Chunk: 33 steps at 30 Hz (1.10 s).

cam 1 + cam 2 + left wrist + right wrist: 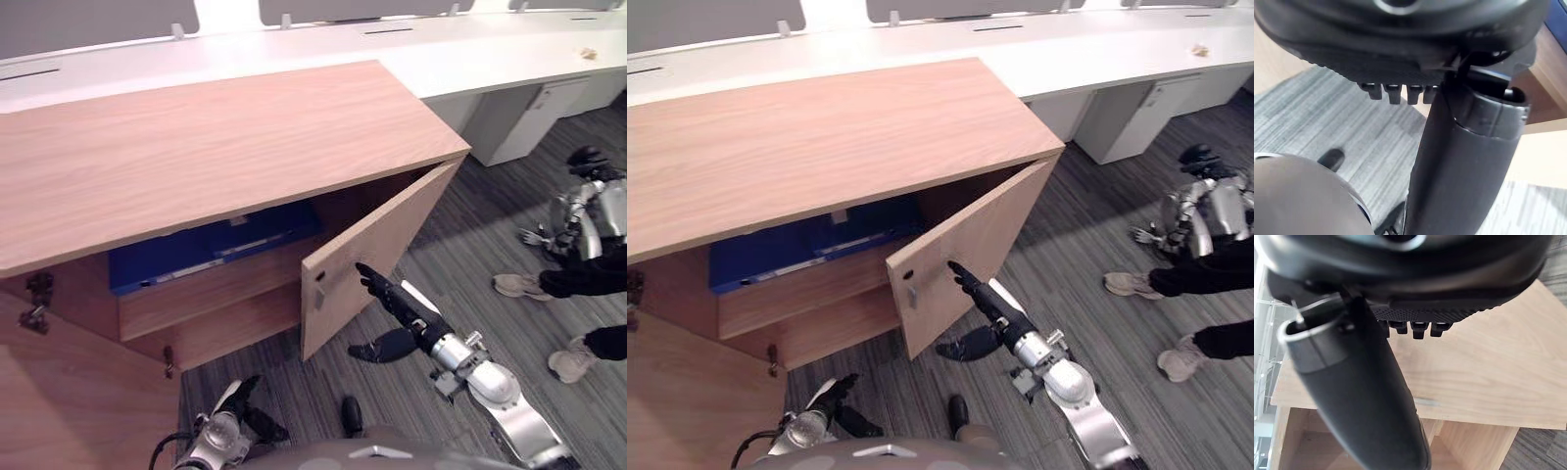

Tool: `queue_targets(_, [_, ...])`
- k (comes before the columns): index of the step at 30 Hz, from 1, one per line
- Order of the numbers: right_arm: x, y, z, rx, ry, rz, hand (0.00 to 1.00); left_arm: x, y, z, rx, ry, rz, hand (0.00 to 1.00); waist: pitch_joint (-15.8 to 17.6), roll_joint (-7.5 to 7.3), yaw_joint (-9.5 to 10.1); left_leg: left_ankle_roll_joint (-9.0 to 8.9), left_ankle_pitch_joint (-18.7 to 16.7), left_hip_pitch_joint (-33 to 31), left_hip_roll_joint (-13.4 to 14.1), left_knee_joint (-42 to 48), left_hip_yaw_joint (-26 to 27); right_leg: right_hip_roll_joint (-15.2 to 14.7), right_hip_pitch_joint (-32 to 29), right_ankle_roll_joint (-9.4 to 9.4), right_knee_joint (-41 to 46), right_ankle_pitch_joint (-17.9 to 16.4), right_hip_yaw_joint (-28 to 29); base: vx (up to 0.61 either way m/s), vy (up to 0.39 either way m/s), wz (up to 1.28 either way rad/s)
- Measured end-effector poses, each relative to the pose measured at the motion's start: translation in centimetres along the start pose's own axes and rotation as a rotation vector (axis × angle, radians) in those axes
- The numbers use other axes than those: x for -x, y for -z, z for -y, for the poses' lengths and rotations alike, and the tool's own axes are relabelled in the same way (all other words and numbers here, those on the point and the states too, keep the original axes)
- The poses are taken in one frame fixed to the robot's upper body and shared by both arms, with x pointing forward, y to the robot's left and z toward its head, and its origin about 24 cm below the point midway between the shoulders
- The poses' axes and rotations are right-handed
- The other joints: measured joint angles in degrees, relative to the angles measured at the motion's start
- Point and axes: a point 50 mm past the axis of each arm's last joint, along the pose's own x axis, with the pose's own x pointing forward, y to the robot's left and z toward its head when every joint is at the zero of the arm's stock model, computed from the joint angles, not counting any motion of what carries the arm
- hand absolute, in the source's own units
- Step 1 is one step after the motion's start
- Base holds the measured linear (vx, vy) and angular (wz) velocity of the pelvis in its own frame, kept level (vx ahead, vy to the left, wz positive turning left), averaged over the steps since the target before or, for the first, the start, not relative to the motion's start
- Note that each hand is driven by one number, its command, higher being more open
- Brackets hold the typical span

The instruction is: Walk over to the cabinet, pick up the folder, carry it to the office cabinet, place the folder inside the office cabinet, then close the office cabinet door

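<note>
Blue folder (196, 257) shelved, your right hand (397, 299), fingers straight and empty, reaches the stiff cabinet door (392, 235); push near its free edge.

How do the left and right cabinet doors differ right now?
The right door stands partly open; the left door is swung wide. The right hand reaches straight-fingered to the right door's outer face; the left door is untouched, and the left hand hangs low beside it. Both doors are the same plain wood.
</note>
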Motion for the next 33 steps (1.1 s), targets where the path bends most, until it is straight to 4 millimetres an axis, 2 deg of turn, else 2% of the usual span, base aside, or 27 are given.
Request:
queue_targets(3, [-1.1, 0.6, -0.1, 0.019, 0.059, -0.029, 1.0, 0.1, 0.1, -0.2, 0.04, -0.026, 0.0, 1.0, -0.08, 0.45, 1.27, -0.21, 2.2, 0.1, -0.28, -2.61, -3.99, -0.21, 1.1, 0.09, 0.01, -0.84, -4.17, -0.05, -0.054, 0.68])
queue_targets(7, [-2.8, 1.2, 0.4, 0.042, 0.116, -0.058, 1.0, 0.3, 0.6, -0.4, 0.113, -0.056, -0.016, 1.0, 0.04, 0.94, 2.02, -0.17, 4.4, 0.28, -0.66, -5.22, -6.37, -0.4, 1.42, 0.19, 0.03, -0.98, -6.54, -0.04, -0.009, 0.36])
queue_targets(11, [-3.3, 1.9, 0.7, 0.042, 0.176, -0.092, 1.0, 0.6, 1.4, -0.5, 0.169, -0.084, -0.036, 1.0, 0.06, 1.58, 2.89, -0.02, 5.07, 0.57, -0.91, -6.08, -6.83, -0.43, 1.54, 0.24, 0.16, -1.01, -7.04, -0.02, 0.008, 0.09])
queue_targets(16, [-3.2, 4.2, 0.4, 0.002, 0.233, -0.198, 1.0, 1.1, 2.9, -0.1, 0.233, -0.104, -0.08, 1.0, 0.19, 2.2, 3.31, 0.13, 5.23, 1.17, -1.26, -6.52, -7.84, -0.73, 2.46, 0.91, 0.16, -1.53, -7.74, 0.01, 0.02, 0.1])
queue_targets(20, [-2.8, 5.9, 0.0, -0.01, 0.254, -0.282, 1.0, 1.2, 3.0, 0.1, 0.242, -0.111, -0.085, 1.0, 0.15, 2.36, 3.71, 0.18, 5.71, 1.51, -1.42, -7.68, -8.17, -0.84, 2.47, 1.01, 0.19, -1.76, -8.07, 0.03, 0.023, 0.06])
queue_targets(23, [-2.0, 7.8, -0.7, -0.006, 0.243, -0.371, 1.0, 1.2, 3.0, 0.2, 0.243, -0.111, -0.084, 1.0, 0.23, 2.49, 3.94, 0.18, 5.73, 2.15, -1.44, -8.17, -8.46, -0.84, 3.02, 1.04, 0.26, -2.06, -8.61, 0.05, 0.019, 0.06])
queue_targets(27, [0.3, 11.6, -2.6, -0.109, 0.258, -0.564, 1.0, 1.2, 2.7, 0.3, 0.247, -0.11, -0.075, 1.0, 0.24, 2.68, 4.13, 0.11, 5.67, 2.57, -1.46, -8.35, -8.99, -0.87, 3.45, 1.15, 0.71, -2.8, -9.08, 0.05, 0.019, 0.07])
queue_targets(28, [0.5, 11.9, -2.7, -0.119, 0.262, -0.578, 1.0, 1.2, 2.7, 0.3, 0.248, -0.109, -0.075, 1.0, 0.25, 2.7, 4.14, 0.09, 5.66, 2.59, -1.46, -8.35, -9.01, -0.88, 3.45, 1.14, 0.77, -2.85, -9.1, 0.04, 0.019, 0.04])
queue_targets(30, [2.4, 14.0, -3.5, -0.196, 0.3, -0.7, 1.0, 1.1, 2.6, 0.3, 0.26, -0.11, -0.076, 1.0, 0.54, 3.11, 4.13, 0.09, 5.5, 3.05, -1.47, -8.25, -9.23, -1.1, 3.21, 1.2, 2.62, -4.02, -9.27, 0.02, 0.019, 0.05])
queue_targets(33, [4.5, 15.7, -3.9, -0.289, 0.384, -0.819, 1.0, 1.0, 2.3, 0.2, 0.291, -0.115, -0.072, 1.0, 1.46, 3.56, 3.99, 0.23, 5.31, 2.88, -1.66, -7.49, -9.74, -1.85, 1.06, 1.27, 8.43, -6.98, -9.41, -0.01, 0.022, 0.09])
